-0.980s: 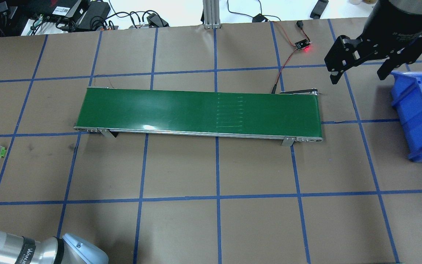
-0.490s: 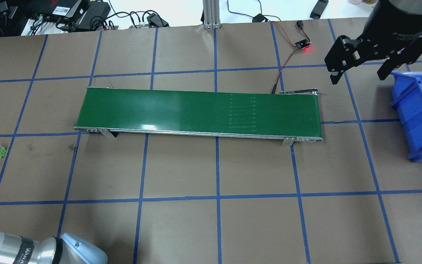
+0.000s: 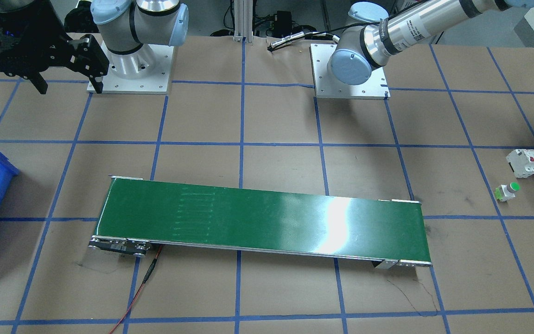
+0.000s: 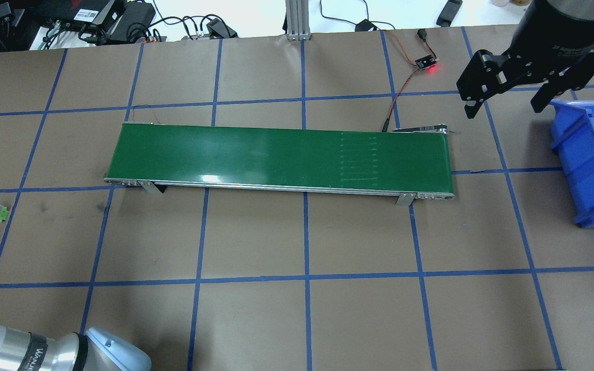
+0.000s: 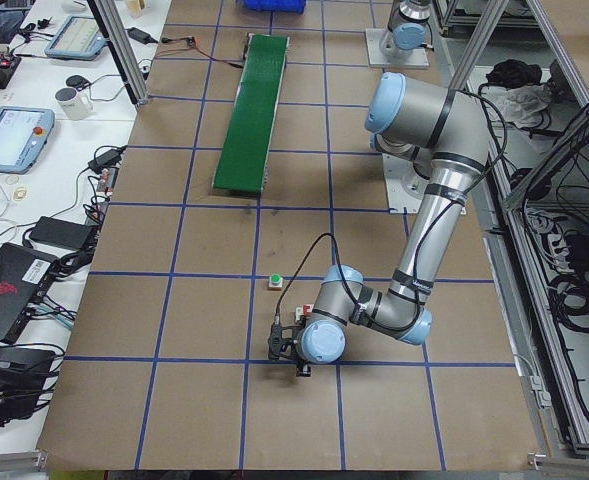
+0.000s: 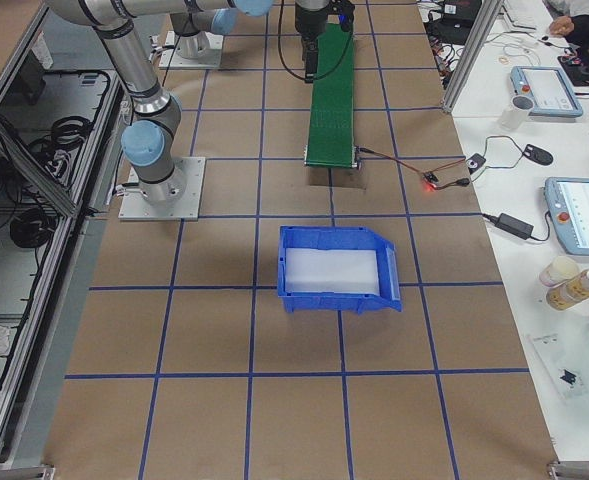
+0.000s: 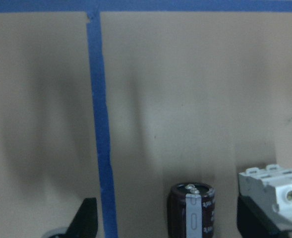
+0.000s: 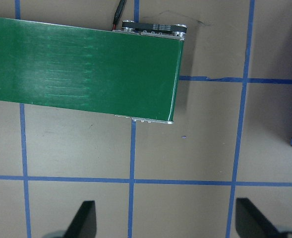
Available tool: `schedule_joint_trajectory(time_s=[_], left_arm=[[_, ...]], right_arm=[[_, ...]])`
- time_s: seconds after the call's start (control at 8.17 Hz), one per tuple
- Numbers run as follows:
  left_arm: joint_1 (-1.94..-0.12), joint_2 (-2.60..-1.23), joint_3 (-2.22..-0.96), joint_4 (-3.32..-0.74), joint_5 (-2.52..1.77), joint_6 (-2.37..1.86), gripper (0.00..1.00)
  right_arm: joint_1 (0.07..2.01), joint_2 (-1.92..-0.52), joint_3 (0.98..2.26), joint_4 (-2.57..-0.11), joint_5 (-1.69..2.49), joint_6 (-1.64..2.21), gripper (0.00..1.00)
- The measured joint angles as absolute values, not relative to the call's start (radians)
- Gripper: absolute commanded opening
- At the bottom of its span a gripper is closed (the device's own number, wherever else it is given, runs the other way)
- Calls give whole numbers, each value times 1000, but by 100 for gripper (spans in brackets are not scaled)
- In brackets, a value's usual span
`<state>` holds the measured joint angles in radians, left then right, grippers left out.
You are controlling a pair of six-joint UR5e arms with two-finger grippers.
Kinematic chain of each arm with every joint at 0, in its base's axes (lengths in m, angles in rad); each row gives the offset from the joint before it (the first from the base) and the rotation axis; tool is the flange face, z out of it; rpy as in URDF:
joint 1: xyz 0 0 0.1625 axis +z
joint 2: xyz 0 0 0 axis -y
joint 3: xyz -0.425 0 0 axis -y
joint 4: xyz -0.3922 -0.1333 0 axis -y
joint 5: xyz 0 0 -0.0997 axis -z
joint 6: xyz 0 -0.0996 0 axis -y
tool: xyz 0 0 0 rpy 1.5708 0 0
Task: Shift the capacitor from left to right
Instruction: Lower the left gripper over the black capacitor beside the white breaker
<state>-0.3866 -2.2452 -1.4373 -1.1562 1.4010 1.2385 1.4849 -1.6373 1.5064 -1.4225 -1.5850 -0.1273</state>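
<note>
Capacitor (image 7: 193, 210) upright at lower centre of left wrist view, between wide-spread fingers (image 7: 87, 218) of left gripper (image 7: 165, 225); nothing gripped yet. Breaker (image 7: 272, 198) just beside, lower right. Belt (image 4: 276, 154) seam marks shifted rightward over last second: belt judged running, ready for transfer. Right gripper (image 4: 503, 105), upper right of overhead view, spread wide, empty. Counted: one capacitor, breaker, button (image 3: 507, 191), belt, bin (image 4: 580, 159); two grippers.

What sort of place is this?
Probably a robotics lab: left arm and right arm bolted to a tape-gridded table, a small green conveyor belt, control tablets alongside.
</note>
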Motion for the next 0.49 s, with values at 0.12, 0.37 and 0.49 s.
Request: schedule_joint_trajectory(time_s=[0.12, 0.37, 0.49], left_arm=[[-387, -2246, -1438, -1156, 1401, 1237, 74], [-387, -2246, -1440, -1157, 1402, 1232, 73], [-387, -2246, -1441, -1157, 1401, 1228, 73]], right_arm=[[1485, -1637, 1506, -1422, -1585, -127, 100], [1485, -1637, 1506, -1423, -1585, -127, 100], [1485, -1637, 1506, -1423, -1583, -127, 100]])
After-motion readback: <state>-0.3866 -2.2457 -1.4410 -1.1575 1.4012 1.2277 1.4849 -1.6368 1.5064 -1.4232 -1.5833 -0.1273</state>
